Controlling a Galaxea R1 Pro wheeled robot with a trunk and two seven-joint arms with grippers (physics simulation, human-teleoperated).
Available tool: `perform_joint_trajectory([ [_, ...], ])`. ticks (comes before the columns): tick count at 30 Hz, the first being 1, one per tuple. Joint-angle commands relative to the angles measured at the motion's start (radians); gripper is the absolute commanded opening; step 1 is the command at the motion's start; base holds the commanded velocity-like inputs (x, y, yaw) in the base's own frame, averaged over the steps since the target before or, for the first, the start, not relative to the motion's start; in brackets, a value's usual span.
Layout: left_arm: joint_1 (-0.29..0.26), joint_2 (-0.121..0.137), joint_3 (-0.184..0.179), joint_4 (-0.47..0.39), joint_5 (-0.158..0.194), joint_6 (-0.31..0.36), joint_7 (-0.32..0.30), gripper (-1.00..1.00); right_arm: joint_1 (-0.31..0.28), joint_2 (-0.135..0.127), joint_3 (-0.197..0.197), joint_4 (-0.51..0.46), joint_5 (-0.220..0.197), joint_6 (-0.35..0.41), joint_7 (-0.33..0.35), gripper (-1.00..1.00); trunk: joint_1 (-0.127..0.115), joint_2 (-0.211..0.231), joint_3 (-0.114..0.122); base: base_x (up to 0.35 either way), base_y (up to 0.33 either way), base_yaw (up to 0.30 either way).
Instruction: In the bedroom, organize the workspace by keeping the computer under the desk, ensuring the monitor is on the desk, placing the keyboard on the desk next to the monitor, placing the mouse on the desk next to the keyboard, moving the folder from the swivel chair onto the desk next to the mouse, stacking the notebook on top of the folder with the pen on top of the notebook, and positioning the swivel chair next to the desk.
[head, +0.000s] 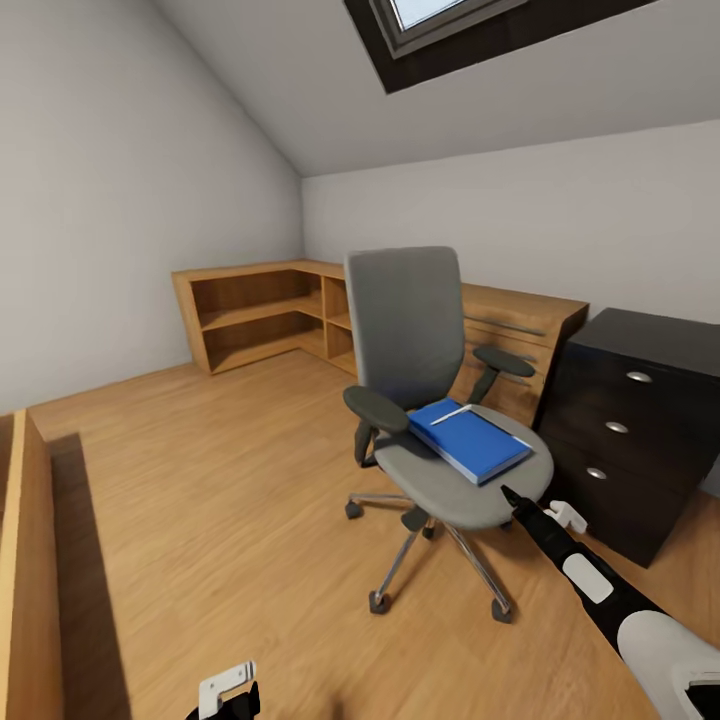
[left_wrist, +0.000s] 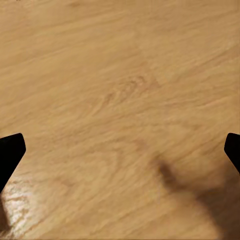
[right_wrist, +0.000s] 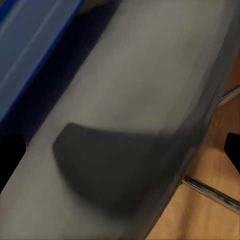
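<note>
Spread wide, my right gripper (right_wrist: 120, 150) holds nothing: in my right wrist view its 2 dark fingertips (right_wrist: 10, 155) sit at opposite edges, with the grey seat of the swivel chair (right_wrist: 125, 100) between them and the blue folder (right_wrist: 30, 45) just beyond. From my head camera, that gripper (head: 512, 497) hangs at the seat's front edge, just short of the folder (head: 470, 440), which lies flat on the seat with a thin pale pen (head: 452, 413) across its far corner. The black drawer unit (head: 630, 430) stands just to the chair's right, low wooden shelving (head: 260, 310) behind. My left gripper (left_wrist: 120, 150) is likewise spread and empty, hanging over bare wooden floor (left_wrist: 120, 75).
</note>
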Motion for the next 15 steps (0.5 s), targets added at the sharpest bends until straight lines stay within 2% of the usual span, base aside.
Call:
perform_joint_trajectory([
  [1,0.0,0.0,-0.002,0.002,0.009,-0.004,0.004,1.0,-0.001,-0.001,0.012,0.003,-0.007,-0.004,0.001,1.0,0.0,0.0,-0.001,0.189,0.0,0.0],
  [15,0.0,0.0,-0.002,0.006,0.008,-0.004,0.003,1.0,0.0,-0.001,0.012,0.003,-0.007,-0.004,0.002,1.0,0.0,0.0,-0.001,0.188,0.0,0.0],
])
